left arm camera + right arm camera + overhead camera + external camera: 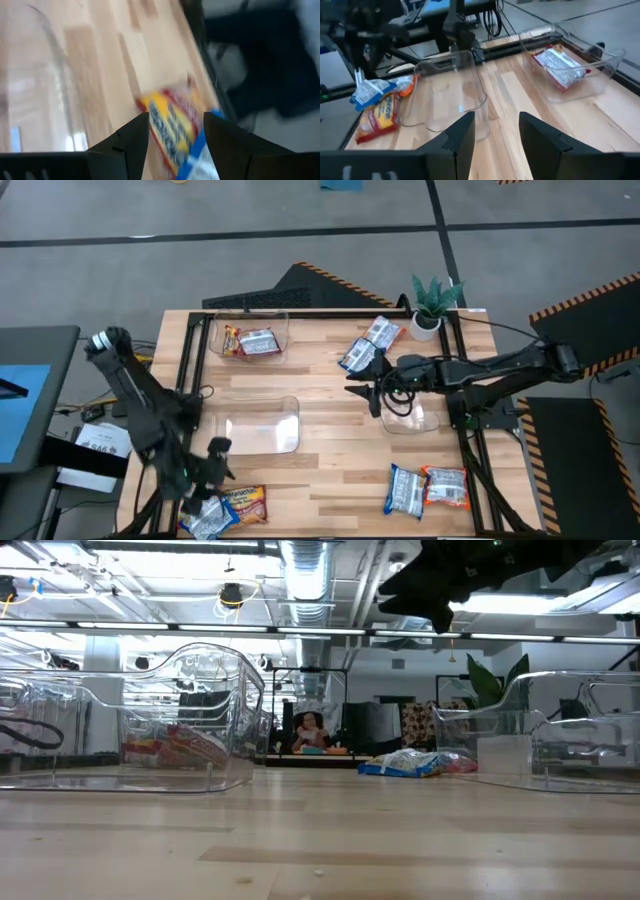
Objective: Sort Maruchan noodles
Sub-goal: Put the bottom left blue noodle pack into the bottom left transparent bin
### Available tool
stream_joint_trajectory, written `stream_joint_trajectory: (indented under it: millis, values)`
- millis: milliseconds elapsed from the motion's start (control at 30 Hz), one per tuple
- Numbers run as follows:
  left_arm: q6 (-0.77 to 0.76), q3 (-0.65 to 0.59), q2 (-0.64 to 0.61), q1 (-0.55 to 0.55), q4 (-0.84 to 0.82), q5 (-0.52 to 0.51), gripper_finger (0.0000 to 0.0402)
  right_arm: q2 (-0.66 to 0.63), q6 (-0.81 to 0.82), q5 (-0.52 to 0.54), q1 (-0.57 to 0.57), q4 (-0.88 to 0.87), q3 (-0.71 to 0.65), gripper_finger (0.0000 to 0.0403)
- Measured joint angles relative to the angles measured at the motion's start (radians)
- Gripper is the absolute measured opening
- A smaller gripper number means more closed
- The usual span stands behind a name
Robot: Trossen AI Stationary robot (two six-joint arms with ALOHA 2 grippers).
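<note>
Maruchan noodle packets lie flat in several groups. An orange-yellow packet [243,502] and a blue-and-white one [205,520] lie at the near left corner. Blue-and-white packets [368,346] lie at the far middle. A blue packet [405,490] and an orange-red one [446,486] lie near right. Red packets [254,341] lie in the far-left clear bin [280,320]. My left gripper [213,468] [175,135] is open, hovering over the orange-yellow packet [170,122] beside the blue one [204,162]. My right gripper [366,388] [496,131] is open and empty, high over the table's middle.
An empty clear bin [262,426] stands left of centre, and another clear bin [415,418] sits under my right arm. A potted plant [432,302] stands at the far edge. Black frame rails [190,370] run along the table's sides. Bare wood lies in the near middle.
</note>
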Motion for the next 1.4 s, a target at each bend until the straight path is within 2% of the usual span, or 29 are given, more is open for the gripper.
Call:
stream_joint_trajectory:
  millis: [167,267,467,600,933,1400]
  values:
    - [0.054,0.148,0.21,-0.042,-0.161,0.093,0.0174,0.009,-0.001,0.0,0.0,0.0,0.0,0.0176]
    - [0.051,0.221,0.297,-0.043,-0.193,0.12,0.0174,0.013,-0.001,0.0,0.0,-0.008,-0.001,0.0176]
    - [-0.066,0.313,0.397,-0.036,-0.199,0.26,0.0174,0.022,-0.001,0.0,0.0,-0.011,-0.001,0.0175]
    - [-0.187,0.32,0.423,-0.038,-0.239,0.332,0.0174,0.036,0.0,0.0,0.003,-0.017,-0.001,0.0175]
    - [-0.244,0.29,0.434,-0.056,-0.314,0.267,0.0174,0.124,0.026,0.0,0.003,-0.013,-0.001,0.0175]
    - [-0.263,0.292,0.518,-0.071,-0.367,0.277,0.0174,0.167,0.025,-0.001,0.002,0.006,-0.001,0.0175]
